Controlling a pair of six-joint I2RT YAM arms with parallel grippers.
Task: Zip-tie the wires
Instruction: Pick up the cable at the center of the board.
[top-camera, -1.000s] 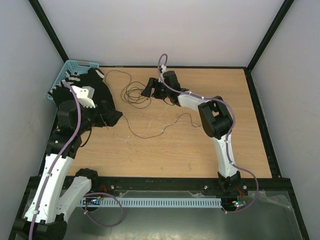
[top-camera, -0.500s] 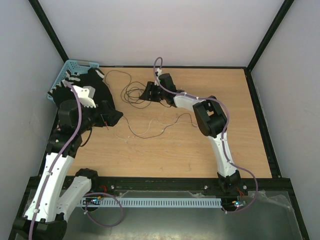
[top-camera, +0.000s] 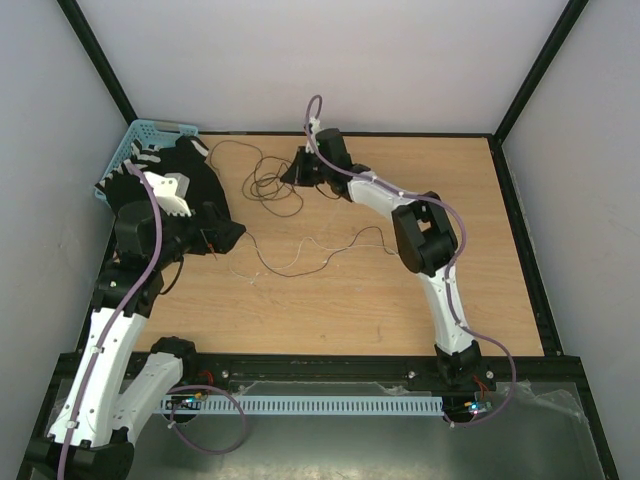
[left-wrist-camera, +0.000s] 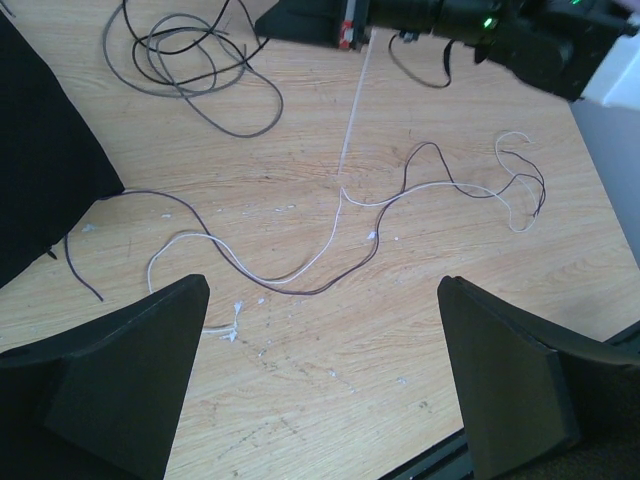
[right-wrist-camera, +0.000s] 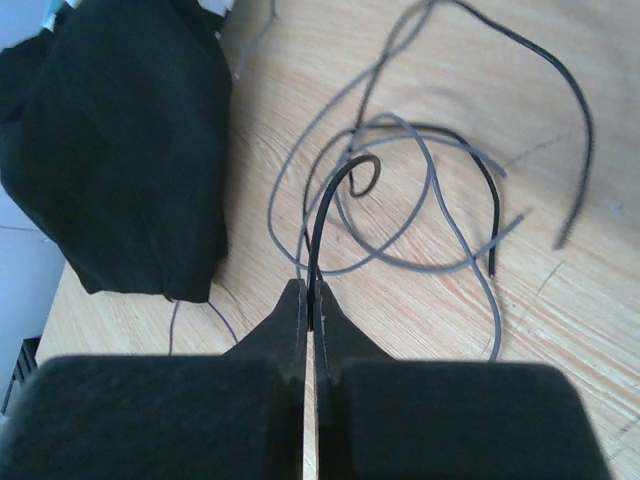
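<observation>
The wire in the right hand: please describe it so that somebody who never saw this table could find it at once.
On the wooden table, look at the far side, where a loose coil of thin wires lies beside the right hand. The black wire rises out of that shut hand and ends in a small curl; the grey loops around it lie on the wood, ungripped.

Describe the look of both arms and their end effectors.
The left arm and right arm have white links, black joints and a purple cable running alongside. The left end effector and right end effector have matte black wedge-shaped fingers.
</observation>
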